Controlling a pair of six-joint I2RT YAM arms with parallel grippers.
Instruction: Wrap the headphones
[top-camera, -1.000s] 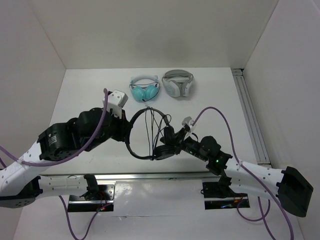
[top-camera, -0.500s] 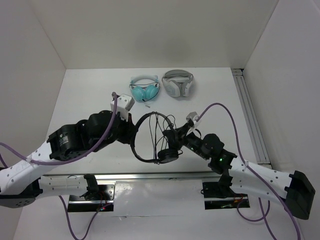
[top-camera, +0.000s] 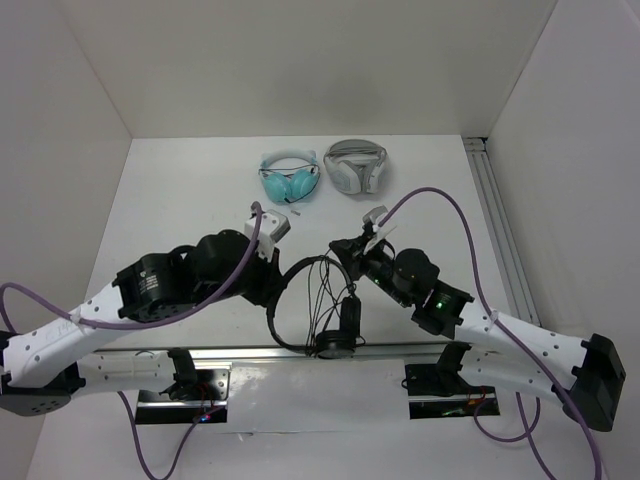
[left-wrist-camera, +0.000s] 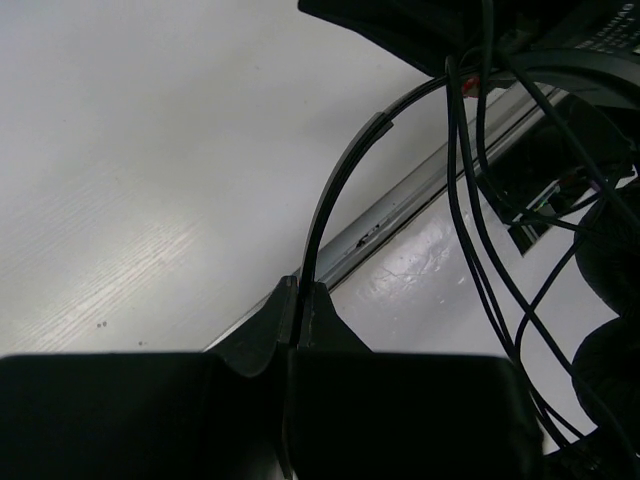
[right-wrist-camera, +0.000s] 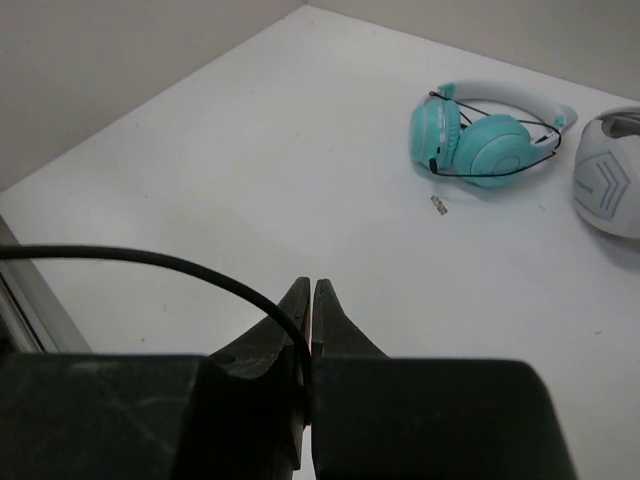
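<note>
the black headphones (top-camera: 335, 345) hang between the two sets of jaws, up off the table (right-wrist-camera: 250, 150) as far as i can tell. the left gripper (left-wrist-camera: 298, 300) is clenched on the thin headband (left-wrist-camera: 335, 195), which arcs up and away from the tips. the right gripper (right-wrist-camera: 308, 300) is pinched tight on the cable (right-wrist-camera: 150, 258), which curves off to the left of the jaws.

what worries me:
- the headband is a skinny, smooth, springy strip and the left jaws only have an edge-on bite. any twist and i reckon it swivels or slides out, and the whole thing drops.
- the cable is thin, round and slick. if the right arm pulls a loop taut, it could slip through the pinch or drag the band out of the left jaws.
- several slack strands hang loose just past the left jaws, crossing each other. they look ready to snag on the ear pads (top-camera: 351, 316) or knot instead of winding neatly.

beyond the right jaws, well apart from all this, sit the teal headphones (right-wrist-camera: 480, 135), glossy plastic with soft round cups, and the bulkier white-and-grey headphones (right-wrist-camera: 612, 165). the table is matte white.
</note>
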